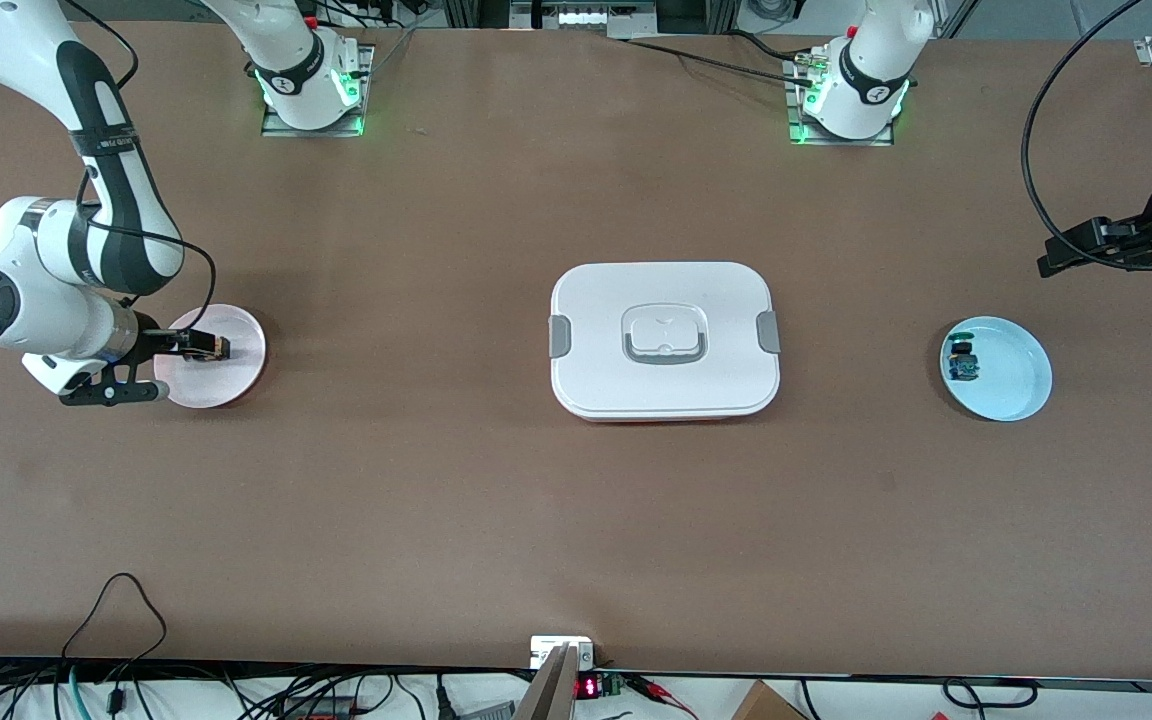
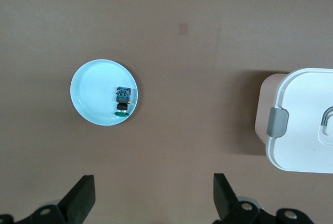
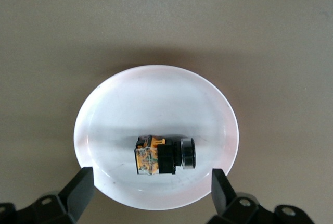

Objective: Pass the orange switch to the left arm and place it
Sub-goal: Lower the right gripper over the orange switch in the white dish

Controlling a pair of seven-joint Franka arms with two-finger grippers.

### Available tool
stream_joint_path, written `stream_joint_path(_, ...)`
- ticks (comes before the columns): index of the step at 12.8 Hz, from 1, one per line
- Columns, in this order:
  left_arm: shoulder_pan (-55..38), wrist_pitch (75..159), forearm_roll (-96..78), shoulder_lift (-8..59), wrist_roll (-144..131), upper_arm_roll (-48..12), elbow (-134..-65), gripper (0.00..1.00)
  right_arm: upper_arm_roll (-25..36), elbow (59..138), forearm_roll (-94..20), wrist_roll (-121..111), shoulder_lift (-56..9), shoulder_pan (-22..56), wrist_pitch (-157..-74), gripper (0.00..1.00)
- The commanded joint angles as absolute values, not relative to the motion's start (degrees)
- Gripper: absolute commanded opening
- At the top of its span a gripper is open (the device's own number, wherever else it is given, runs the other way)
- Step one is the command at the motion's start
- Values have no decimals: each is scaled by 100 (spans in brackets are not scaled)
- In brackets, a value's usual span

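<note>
A brown surface (image 1: 536,520) holds the white box (image 1: 664,340) at its centre, a pink plate (image 1: 236,375) at nine o'clock and a pale blue plate (image 1: 1011,385) with a blue-and-green component (image 1: 962,361) at three o'clock. The orange switch (image 3: 162,155) lies on its side in the pink plate, unlifted, with the right end effector (image 3: 151,193) low over it, fingers apart and holding nothing. The left end effector (image 2: 153,198), fingers also apart and empty, waits over the surface near the blue plate, so the pick-up, the handover and the trip around the box all appear to remain.
</note>
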State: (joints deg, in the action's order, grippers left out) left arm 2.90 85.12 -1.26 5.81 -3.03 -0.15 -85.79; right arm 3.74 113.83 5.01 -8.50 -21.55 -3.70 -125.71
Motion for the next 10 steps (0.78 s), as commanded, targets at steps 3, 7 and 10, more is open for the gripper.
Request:
stream_joint_path(3, 308, 8385, -220, 659, -343, -18, -8394, 100, 316, 11776, 536, -949, -2118, -483, -12997, 100)
stream_joint_path(7, 299, 8394, -220, 659, -343, -18, -8394, 100, 325, 12006, 536, -1202, -2118, -597, -13271, 100)
stream_joint_path(10, 299, 8385, -220, 659, -343, -18, -8394, 100, 325, 12015, 536, -1230, -2136, -598, -13333, 100)
